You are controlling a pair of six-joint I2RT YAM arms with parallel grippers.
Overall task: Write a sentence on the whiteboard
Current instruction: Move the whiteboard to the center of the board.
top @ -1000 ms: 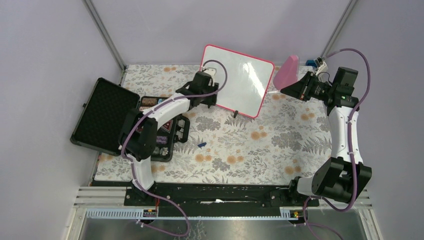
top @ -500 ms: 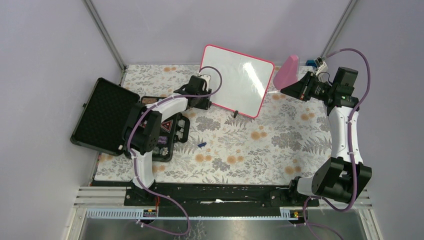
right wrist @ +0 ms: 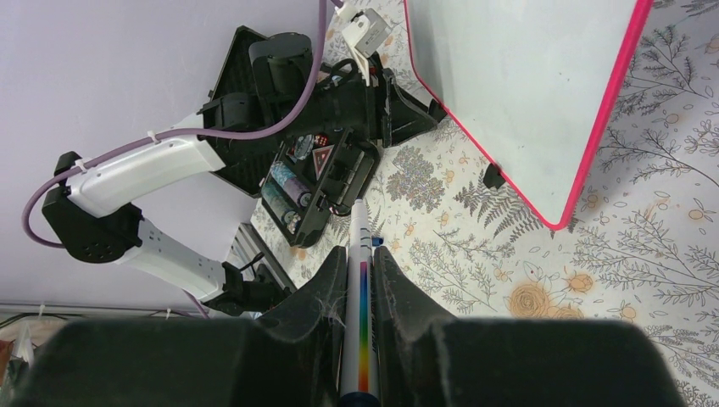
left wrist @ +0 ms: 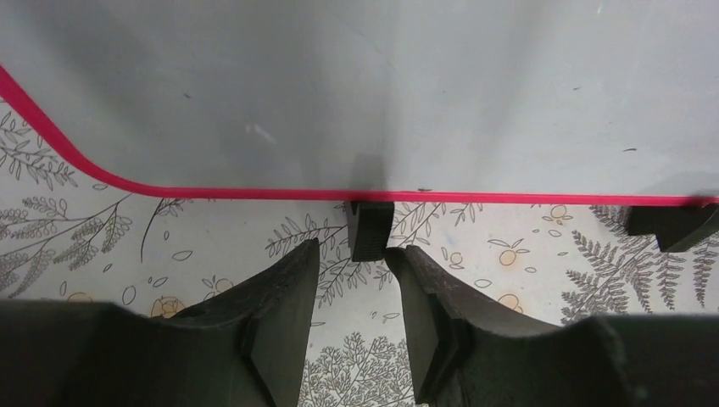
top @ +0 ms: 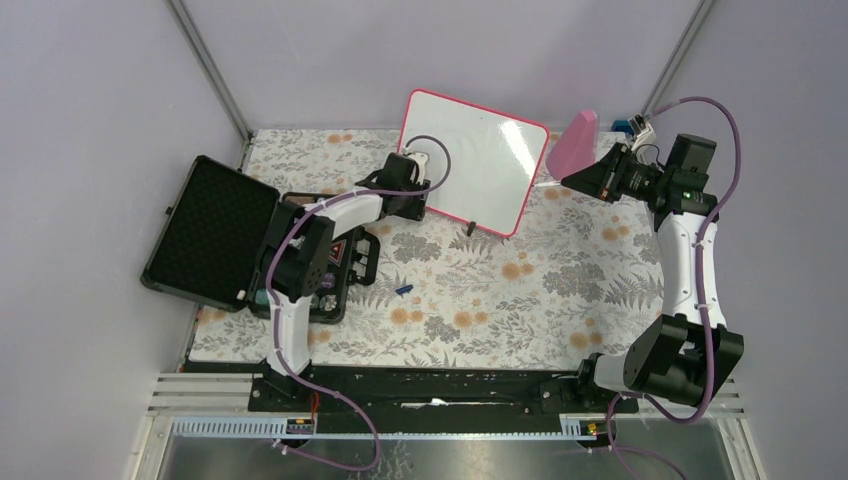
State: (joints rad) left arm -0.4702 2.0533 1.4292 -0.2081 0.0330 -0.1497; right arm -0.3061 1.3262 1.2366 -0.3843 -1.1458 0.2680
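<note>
Red-pink-framed whiteboard (top: 490, 165), rounded corners, white face, standing tilted on two black feet (left wrist: 370, 229), far side of table (top: 560, 300).

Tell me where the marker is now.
Right wrist view: the marker is clamped in the right gripper; from above, that gripper is right of the whiteboard.

Nothing here can be read. The whiteboard (top: 475, 160) carries no legible lettering. A small red triangle sign (right wrist: 326, 158) sits on something in the black case (top: 205, 225), left of centre in the right wrist view, its marking too small to make out.
</note>
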